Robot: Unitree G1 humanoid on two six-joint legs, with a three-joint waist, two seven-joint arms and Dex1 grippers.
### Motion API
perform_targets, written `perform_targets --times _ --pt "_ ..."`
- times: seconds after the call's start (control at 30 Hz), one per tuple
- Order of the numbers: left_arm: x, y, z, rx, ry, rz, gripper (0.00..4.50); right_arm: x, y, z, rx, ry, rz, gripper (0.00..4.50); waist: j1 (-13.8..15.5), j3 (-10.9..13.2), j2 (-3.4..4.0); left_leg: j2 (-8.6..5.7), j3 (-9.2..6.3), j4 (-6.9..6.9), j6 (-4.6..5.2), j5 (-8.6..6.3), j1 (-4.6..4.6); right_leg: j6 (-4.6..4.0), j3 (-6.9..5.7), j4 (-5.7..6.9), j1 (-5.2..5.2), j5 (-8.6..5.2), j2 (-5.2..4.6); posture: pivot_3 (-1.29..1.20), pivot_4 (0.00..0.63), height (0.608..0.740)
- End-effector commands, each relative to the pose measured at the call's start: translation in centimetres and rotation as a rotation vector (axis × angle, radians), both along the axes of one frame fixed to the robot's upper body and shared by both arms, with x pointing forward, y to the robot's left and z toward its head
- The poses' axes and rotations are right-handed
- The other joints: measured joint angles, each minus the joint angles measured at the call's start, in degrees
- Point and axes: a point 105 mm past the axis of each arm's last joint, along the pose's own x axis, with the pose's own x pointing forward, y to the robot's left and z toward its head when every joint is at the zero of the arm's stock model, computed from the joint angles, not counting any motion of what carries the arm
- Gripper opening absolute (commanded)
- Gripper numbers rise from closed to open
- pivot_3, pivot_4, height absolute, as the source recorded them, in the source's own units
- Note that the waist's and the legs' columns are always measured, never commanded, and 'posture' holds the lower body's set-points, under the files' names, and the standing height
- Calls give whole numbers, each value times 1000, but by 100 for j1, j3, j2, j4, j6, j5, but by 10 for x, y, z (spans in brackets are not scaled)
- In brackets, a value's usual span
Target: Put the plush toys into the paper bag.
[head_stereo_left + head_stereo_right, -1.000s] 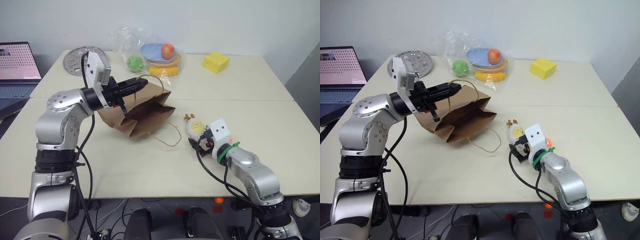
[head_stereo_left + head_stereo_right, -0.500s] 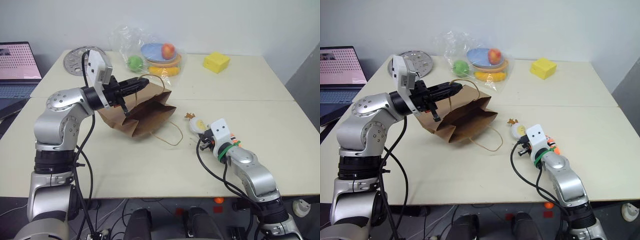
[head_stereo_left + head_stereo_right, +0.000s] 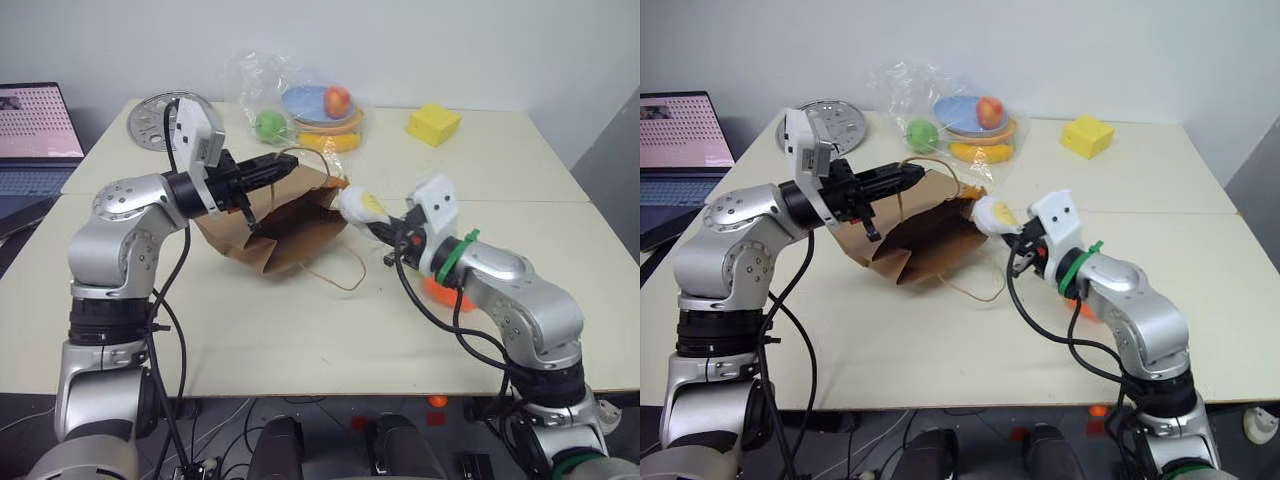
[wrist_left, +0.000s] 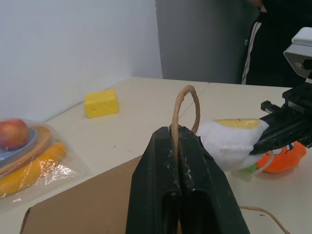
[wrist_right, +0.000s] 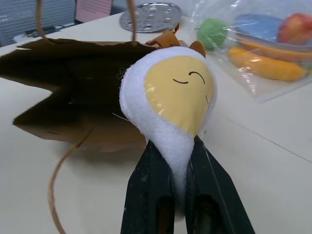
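Note:
The brown paper bag (image 3: 290, 225) lies tilted on the table, its mouth facing my right arm. My left gripper (image 3: 283, 168) is shut on the bag's upper loop handle (image 4: 185, 105) and holds the mouth up. The white-and-yellow egg plush toy (image 3: 360, 207) hangs in the air just in front of the bag's mouth, with my right gripper (image 3: 385, 228) shut on its lower end (image 5: 170, 97). The orange carrot plush toy (image 3: 440, 291) lies on the table under my right forearm, mostly hidden.
A clear plastic bag of fruit (image 3: 310, 112) sits at the back of the table. A yellow block (image 3: 433, 124) is at the back right and a round metal plate (image 3: 160, 115) at the back left. A laptop (image 3: 35, 135) stands at the far left. The bag's second handle (image 3: 335, 275) trails on the table.
My right gripper has shut on the egg plush toy and lifted it up and left, to the bag's mouth. The carrot stays on the table. My left gripper has not moved.

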Motion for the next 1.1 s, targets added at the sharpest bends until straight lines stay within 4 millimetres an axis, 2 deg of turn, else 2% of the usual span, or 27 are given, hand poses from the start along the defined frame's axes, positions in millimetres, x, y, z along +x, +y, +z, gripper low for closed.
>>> perform_targets --times 0.03,0.17,0.3,0.47,0.63,0.77,0.87,0.97,1.1 --pt "-3 -5 13 2 -57 -27 0 -5 21 3 -29 4 81 16 0 0 0 0 0 0 0 0 -2 0 0 -1 -1 0 0 0 150 740" --pt "-3 -10 14 2 -62 -42 0 -5 37 -2 -49 44 121 16 -1 0 0 0 1 0 0 0 -2 0 0 -1 -3 0 0 0 150 740" --pt "-7 -19 11 -4 -54 -78 0 4 63 2 -35 45 151 16 -3 0 0 0 2 1 0 0 -2 0 1 0 -3 0 0 0 150 740" --pt "-10 -25 10 -16 -47 -104 0 22 87 -2 -28 44 156 16 -8 0 0 2 1 0 0 0 -2 0 -1 2 -6 0 1 0 150 740" --pt "-15 -30 9 -20 -35 -137 0 52 113 -7 -2 10 103 16 -13 0 0 1 1 -3 0 0 -5 0 -1 2 -9 0 1 0 150 740" --pt "-19 -33 8 -20 -20 -163 0 69 124 -20 40 7 53 16 -23 0 0 2 0 -7 0 0 -4 0 -2 2 -10 0 2 0 150 740" --pt "-20 -32 8 -18 -17 -163 0 72 126 -32 28 -7 54 16 -11 0 0 1 0 -9 -1 -1 -6 0 -2 2 -11 1 1 0 150 740" --pt "-19 -28 8 -14 -17 -151 0 71 122 -32 61 -10 68 847 -13 0 0 0 1 -8 -3 -2 -9 0 -1 1 -12 1 -1 0 150 740" --pt "-19 -25 6 -10 -11 -139 0 63 105 -20 102 -47 80 2366 -12 0 1 2 -2 -9 -4 -2 -8 0 -3 4 -11 1 0 0 150 740"
